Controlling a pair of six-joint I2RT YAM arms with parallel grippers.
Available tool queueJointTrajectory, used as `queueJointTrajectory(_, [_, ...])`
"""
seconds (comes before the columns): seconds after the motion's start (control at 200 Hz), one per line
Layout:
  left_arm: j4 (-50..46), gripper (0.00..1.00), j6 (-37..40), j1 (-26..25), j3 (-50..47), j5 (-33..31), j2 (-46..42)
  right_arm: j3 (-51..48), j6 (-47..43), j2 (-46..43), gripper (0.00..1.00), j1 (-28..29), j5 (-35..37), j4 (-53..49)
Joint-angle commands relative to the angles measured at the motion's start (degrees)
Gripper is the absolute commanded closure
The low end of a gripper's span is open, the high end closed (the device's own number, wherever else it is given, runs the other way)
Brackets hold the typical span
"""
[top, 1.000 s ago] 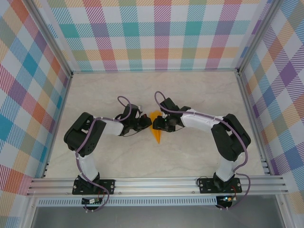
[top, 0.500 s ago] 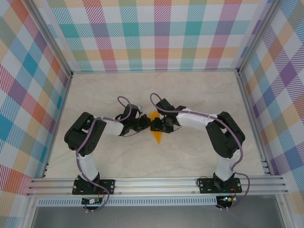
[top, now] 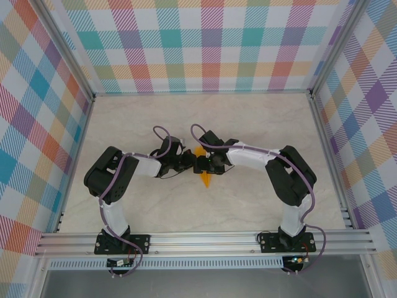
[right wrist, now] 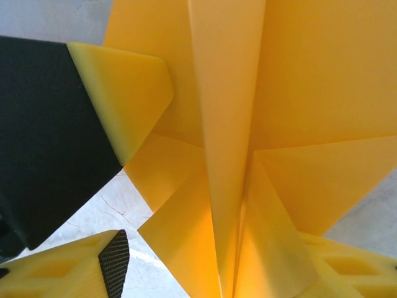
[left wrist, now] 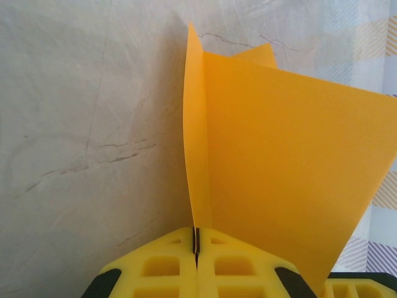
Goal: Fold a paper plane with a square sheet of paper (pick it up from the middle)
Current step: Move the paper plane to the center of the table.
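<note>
Orange-yellow paper plane (top: 205, 178): at the middle of the table (top: 267, 124), between the two grippers, its pointed end toward the arm bases.
Left gripper (left wrist: 196, 241): yellow pads pressed together, an edge of the folded paper pinched in the seam between them.
Right gripper (right wrist: 211, 268): fingers (right wrist: 59, 270) apart on either side of the centre fold; one pad stands clear of the paper, bare table showing between.
Table: pale marble pattern, checked walls (top: 211, 43) around it.
</note>
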Motion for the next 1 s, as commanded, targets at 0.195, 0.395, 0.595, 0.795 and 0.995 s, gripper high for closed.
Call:
queueJointTrajectory(0.195, [0.7,0.96,-1.8,1.4,-0.7,1.2,0.6,3.7,1.6,1.9,0.59,0.8,8.5,-6.3])
queueJointTrajectory(0.395, [-1.1,0.89,-2.1,2.3,-0.6,1.3,-2.4,4.6,2.2,2.6,0.7,1.6,10.9,-7.4])
queueJointTrajectory(0.595, [-5.8,0.76,-2.4,4.7,-1.4,-0.4,-7.8,5.7,3.2,3.4,0.72,2.1,10.8,-7.7])
queueJointTrajectory(0.795, [-12.9,0.62,-2.6,8.5,-3.3,-4.4,-13.2,7.4,4.1,4.8,0.75,2.6,12.6,-8.9])
queueJointTrajectory(0.995, [-21.0,0.46,-0.8,10.5,-3.6,-9.0,-17.9,9.9,4.7,6.5,0.85,3.6,16.7,-12.0])
